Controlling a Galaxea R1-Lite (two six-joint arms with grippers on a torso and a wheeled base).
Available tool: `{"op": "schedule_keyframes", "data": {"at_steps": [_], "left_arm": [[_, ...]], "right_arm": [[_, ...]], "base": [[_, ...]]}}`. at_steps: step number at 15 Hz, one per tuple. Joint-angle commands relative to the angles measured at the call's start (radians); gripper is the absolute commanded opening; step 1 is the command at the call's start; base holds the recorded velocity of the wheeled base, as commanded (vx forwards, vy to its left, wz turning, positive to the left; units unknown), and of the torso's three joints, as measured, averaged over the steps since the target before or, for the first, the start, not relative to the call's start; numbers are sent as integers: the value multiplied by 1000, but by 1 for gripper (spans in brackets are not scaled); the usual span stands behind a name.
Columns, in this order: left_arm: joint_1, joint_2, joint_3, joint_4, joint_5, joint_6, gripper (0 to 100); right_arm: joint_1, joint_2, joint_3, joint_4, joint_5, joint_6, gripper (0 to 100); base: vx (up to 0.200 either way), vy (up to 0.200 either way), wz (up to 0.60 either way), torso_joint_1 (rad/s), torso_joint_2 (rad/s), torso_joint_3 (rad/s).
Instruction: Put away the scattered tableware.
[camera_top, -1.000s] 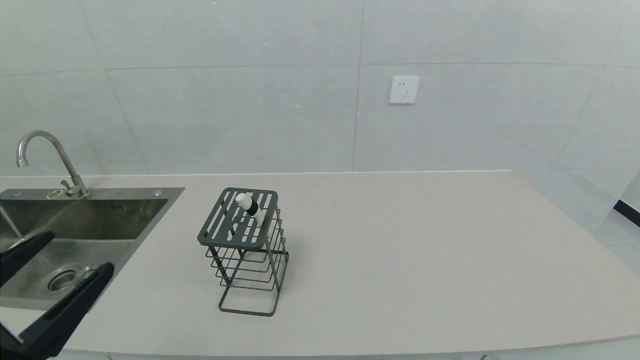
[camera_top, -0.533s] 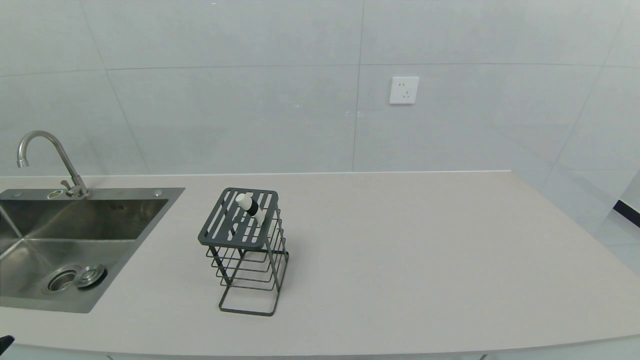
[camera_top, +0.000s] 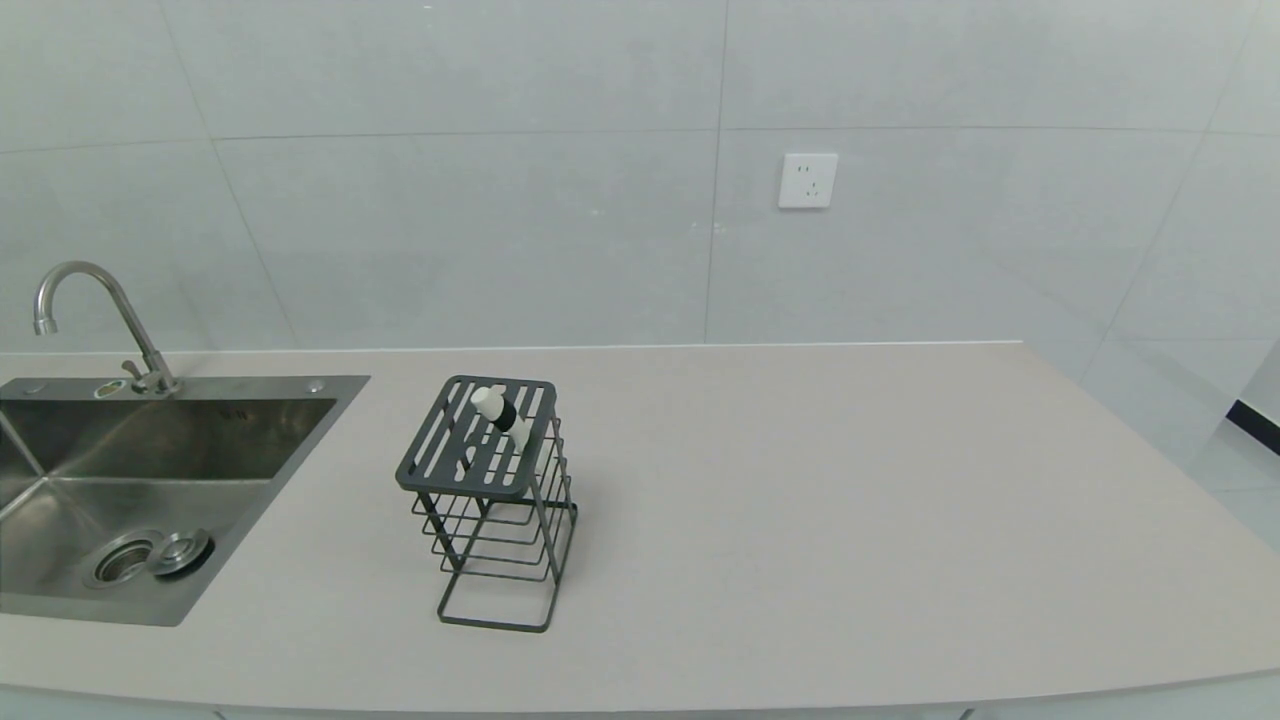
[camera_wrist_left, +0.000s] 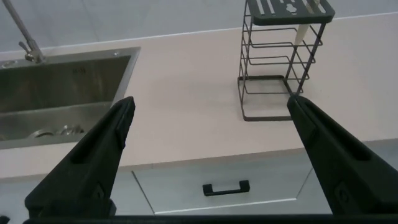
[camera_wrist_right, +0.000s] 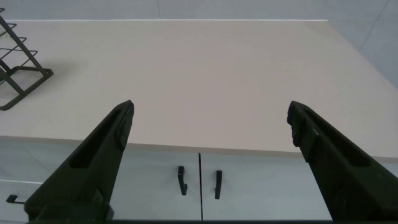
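Countertop (camera_top: 800, 520), utensil (camera_top: 497, 408) half hidden inside rack (camera_top: 460, 488)

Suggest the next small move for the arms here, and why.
Probably swing the left gripper toward the sink to check its basin, partly cut off in the head view. The white utensil already stands in the rack, through its slotted top, and the right gripper, like the left, is open and holds nothing.
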Motion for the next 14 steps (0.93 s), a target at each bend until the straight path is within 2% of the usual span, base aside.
{"op": "schedule_keyframes", "data": {"at_steps": [1, 3, 4, 14], "left_arm": [[0, -1, 0, 3, -11, -7, 100], [-2, -1, 0, 6, -4, -72, 100], [0, -1, 0, 7, -4, -79, 100], [0, -1, 0, 7, -4, -79, 100]], "right_arm": [[1, 0, 0, 0, 1, -1, 100], [1, 2, 0, 0, 1, -1, 100], [1, 2, 0, 0, 1, -1, 100], [1, 2, 0, 1, 1, 1, 100]], "base": [[0, 0, 0, 0, 0, 0], [0, 0, 0, 0, 0, 0], [0, 0, 0, 0, 0, 0], [0, 0, 0, 0, 0, 0]]}}
